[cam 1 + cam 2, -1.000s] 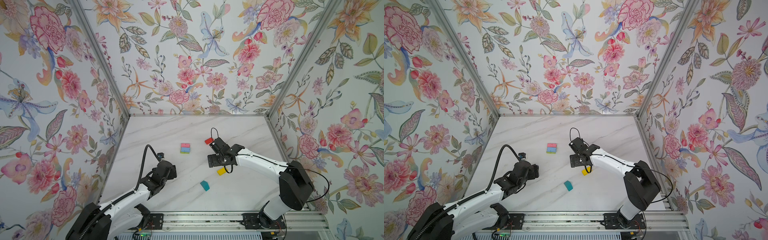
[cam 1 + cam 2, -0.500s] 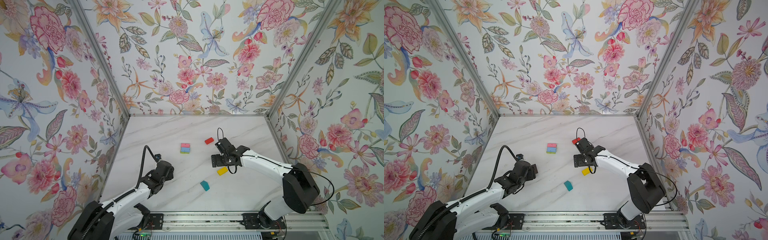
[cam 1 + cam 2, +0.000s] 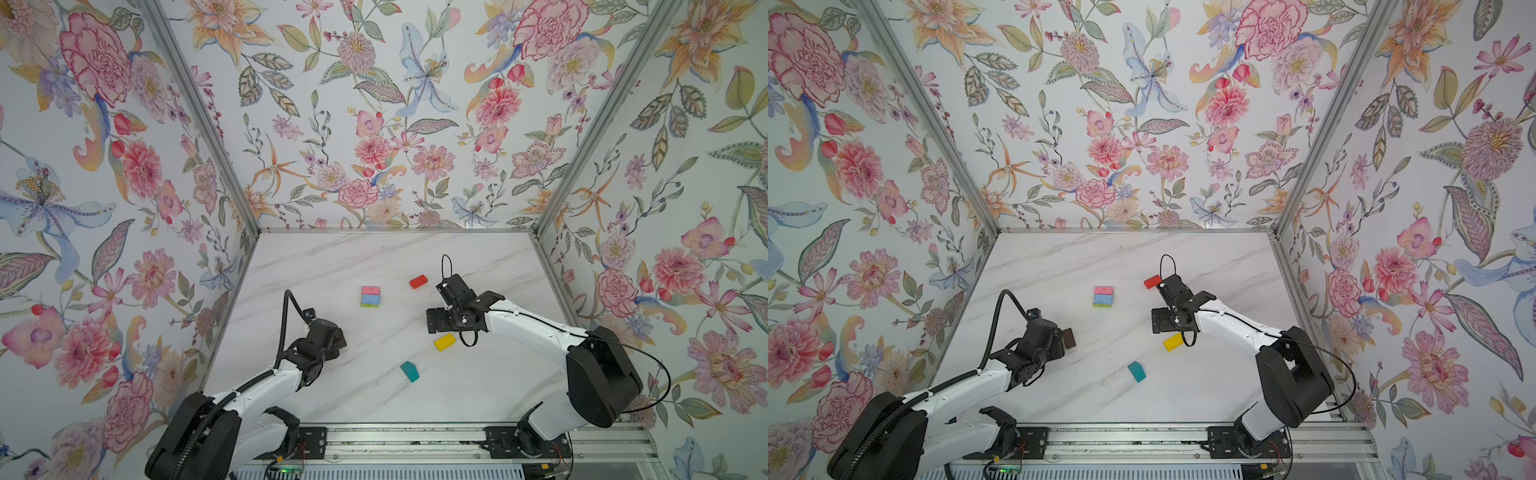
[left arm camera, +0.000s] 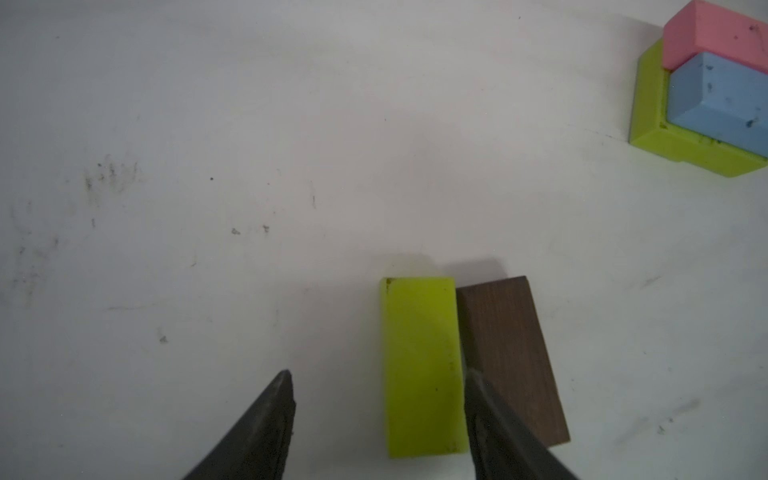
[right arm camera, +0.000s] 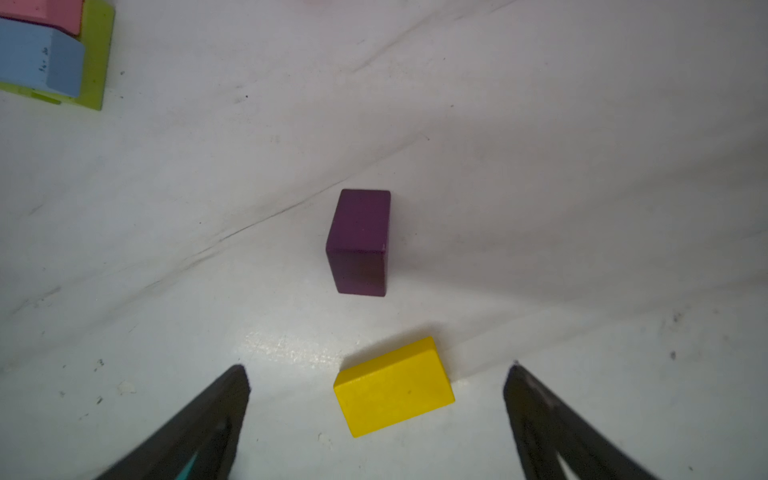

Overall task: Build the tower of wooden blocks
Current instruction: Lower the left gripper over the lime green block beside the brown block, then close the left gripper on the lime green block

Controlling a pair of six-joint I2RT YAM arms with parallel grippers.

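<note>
The left gripper point(image 4: 379, 374), jaws apart, straddles the green block point(image 4: 422, 361); the right gripper point(image 5: 377, 366) gapes over the yellow block point(image 5: 392, 388). Blocks look light, rigid and slick, so pinch the long sides.

Showed the right gripper point(image 5: 377, 369) at the bottom of the frame, jaws spread wide. Framed a yellow block point(image 5: 392, 386) between the dark fingers point(image 5: 208, 415), touching neither. Caught a purple block point(image 5: 359, 241) at centre, apart from it. Tucked the tower point(image 5: 50, 54) into the upper left corner: pink block point(image 5: 41, 10) and light blue block point(image 5: 33, 54) atop a lime green block point(image 5: 97, 50). Rested all on a white marbled table point(image 5: 540, 166).
</note>
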